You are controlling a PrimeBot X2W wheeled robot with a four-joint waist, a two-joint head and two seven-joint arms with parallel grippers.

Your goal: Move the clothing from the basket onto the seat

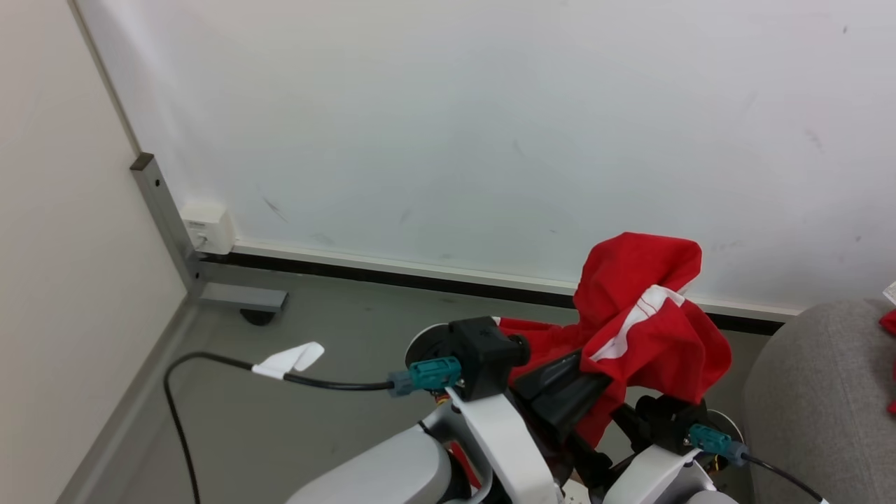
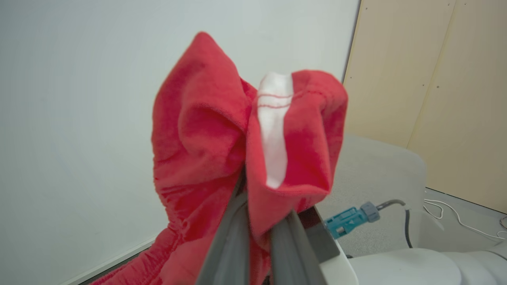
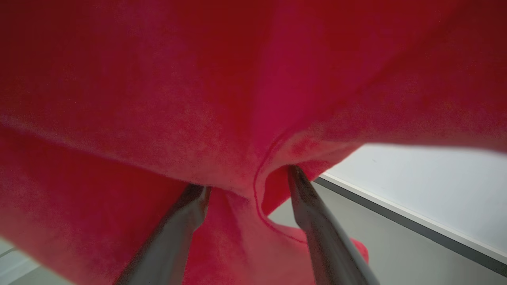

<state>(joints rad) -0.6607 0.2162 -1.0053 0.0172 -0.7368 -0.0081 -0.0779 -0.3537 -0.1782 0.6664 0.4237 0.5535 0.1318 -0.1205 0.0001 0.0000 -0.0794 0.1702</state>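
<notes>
Garment status: the red garment (image 1: 644,315) is up in the air, bunched at about 4 o'clock in my head view, in front of the white wall (image 1: 490,126) and above the grey floor (image 1: 315,434). A white stripe runs across its folds. Left gripper (image 2: 261,233) is clamped on it: in the left wrist view I see both grey fingers (image 2: 229,245) drawn close together with a fold of soft red cloth pinched between them, the rest standing up toward 12 o'clock and spilling down toward 7. Right gripper (image 3: 245,190) has its jaws spread wide; in the right wrist view the cloth drapes over both tips and a fold hangs between them, but those fingers (image 3: 317,225) are not pinching it. Sofa (image 1: 819,399), light grey, sits at the garment's 4 o'clock in my head view, near the cloth; I cannot tell whether they touch. A scrap of more red fabric (image 1: 889,323) lies on it at the 3 o'clock edge. Black cable (image 1: 336,383) with a white tag (image 1: 290,359) runs from the left wrist toward 9 o'clock.
</notes>
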